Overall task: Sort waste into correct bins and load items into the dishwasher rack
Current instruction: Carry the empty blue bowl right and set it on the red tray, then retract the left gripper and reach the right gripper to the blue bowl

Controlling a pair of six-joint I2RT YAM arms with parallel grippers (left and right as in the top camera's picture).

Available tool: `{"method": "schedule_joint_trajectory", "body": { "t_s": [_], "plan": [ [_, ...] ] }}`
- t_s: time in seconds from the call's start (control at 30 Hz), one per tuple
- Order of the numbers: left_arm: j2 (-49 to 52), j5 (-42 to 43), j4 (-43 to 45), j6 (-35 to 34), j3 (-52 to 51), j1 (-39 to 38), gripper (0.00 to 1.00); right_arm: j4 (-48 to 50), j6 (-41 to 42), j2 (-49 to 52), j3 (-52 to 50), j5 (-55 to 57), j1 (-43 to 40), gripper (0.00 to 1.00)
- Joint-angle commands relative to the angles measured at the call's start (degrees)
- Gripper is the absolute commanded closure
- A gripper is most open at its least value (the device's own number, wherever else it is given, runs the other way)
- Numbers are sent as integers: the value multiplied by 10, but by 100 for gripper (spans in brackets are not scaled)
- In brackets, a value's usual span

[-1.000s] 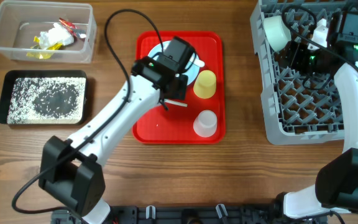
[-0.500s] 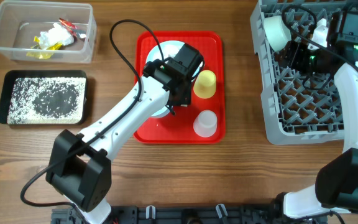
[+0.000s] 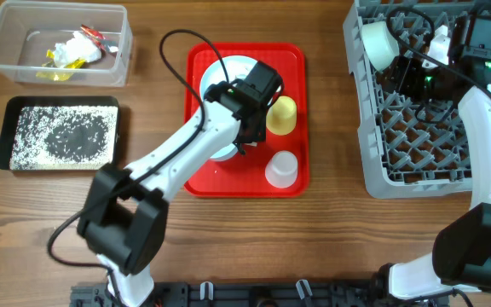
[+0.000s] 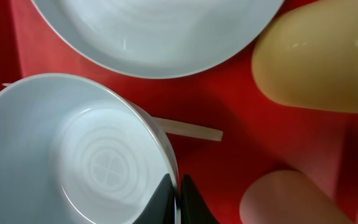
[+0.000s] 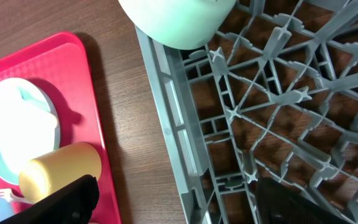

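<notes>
No legible text, labels, numbers; moulded emblem [image 4: 106, 169] in bowl [image 4: 48, 134] bottom unreadable.

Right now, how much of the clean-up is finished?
Done: the wrappers and napkin sit in the clear tub, rice in the black tray, one bowl in the rack. In hand: the left claw pinches the rim of a second bowl. Left: the plate, yellow cup and white cup on the red tray.

Covered and cropped things

Overhead, the left arm [image 3: 203, 141] covers most of the bowl [image 4: 73, 155] and part of the plate [image 3: 228, 66]; the left wrist view crops the yellow cup [image 4: 316, 56] and pale cup [image 4: 284, 199] at its edges.
</notes>
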Motion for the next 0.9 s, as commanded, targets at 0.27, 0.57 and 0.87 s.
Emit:
{"method": "schedule_joint_trajectory", "body": {
  "t_s": [0.27,0.57,0.87],
  "plan": [
    [17,7,-13,-5,23,4,36,15,-10,-6,5,-21,3,11],
    [-88,7,-123,21,128,81,4,41,-12,-6,5,-138,13,11],
    [-209,7,-186,23,128,255,0,64,7,-6,5,-85,181,12]
  ]
}}
